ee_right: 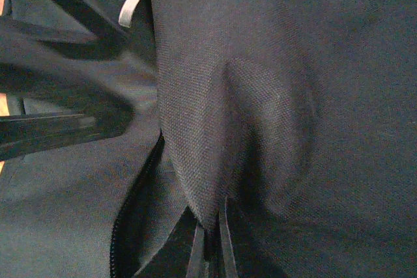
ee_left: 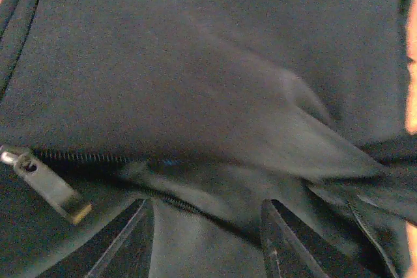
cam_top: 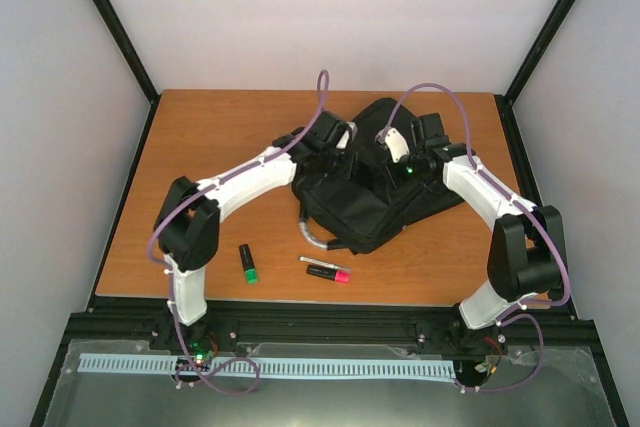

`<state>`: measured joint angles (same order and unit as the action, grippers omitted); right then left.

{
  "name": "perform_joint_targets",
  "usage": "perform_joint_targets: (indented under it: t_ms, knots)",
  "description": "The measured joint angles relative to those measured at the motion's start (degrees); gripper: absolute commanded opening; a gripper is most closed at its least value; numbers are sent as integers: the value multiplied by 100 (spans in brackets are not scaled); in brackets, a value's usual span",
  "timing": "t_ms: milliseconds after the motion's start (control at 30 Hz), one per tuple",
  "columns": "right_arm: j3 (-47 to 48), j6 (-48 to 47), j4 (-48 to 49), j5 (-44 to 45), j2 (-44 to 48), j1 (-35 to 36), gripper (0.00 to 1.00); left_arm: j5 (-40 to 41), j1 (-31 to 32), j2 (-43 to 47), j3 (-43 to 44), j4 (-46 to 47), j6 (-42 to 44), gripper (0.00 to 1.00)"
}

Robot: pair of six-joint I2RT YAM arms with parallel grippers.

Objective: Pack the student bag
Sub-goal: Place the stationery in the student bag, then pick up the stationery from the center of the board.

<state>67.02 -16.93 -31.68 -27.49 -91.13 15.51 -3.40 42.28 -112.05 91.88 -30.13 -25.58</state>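
Surface (cam_top: 200,137): wood-toned board filling the middle of the overhead frame.

Student bag (cam_top: 365,212): lay flat at centre, slightly right of middle, its grey loop handle (cam_top: 312,232) trailing toward the lower left. Both your arms reached in from its left and right sides.

Right gripper (cam_top: 400,147): in its wrist view the gripper (ee_right: 210,232) was pinched closed on a raised fold of the bag's fabric, just right of the open zip line. My reading is that you held that flap up to keep the mouth parted.

Left gripper (cam_top: 338,137): in its wrist view the gripper (ee_left: 205,226) stood with fingers apart over the cloth, clamping nothing I could see. The zip track ran just above it, which suggests you were placing it for a fresh hold on the opening's other lip.

Loose items, lower centre of the overhead frame, apart from the bag and not yet packed: green-capped marker (cam_top: 247,263), pink-capped marker (cam_top: 328,273), thin white pen (cam_top: 322,263).

Zip pull (ee_left: 45,183): lay at the left edge of the left wrist view, untouched.
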Motion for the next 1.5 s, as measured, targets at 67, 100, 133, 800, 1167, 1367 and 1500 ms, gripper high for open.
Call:
perform_joint_targets:
  t_ms: [67,100,133,800,1167,1367,1500]
  knots:
    - [0,0,-2,-2,2,0,3,-157,0,315,-133,-11,-11,83]
    - [0,-2,-2,-2,0,0,3,-256,2,555,-317,9,-33,98]
    - [0,-2,-2,-2,0,0,3,-304,9,748,-496,11,-24,100]
    - [0,-66,-33,-48,0,0,3,1718,426,2863,-2997,-1233,208,100]
    - [0,-122,-81,-87,0,0,3,2210,1366,2612,-2566,-1178,883,100]
    - [2,-131,-98,-116,0,0,3,1488,1956,3062,-3578,-837,1556,99]
    - [2,-146,-111,-133,0,0,3,1056,1943,3296,-3630,-667,1882,78]
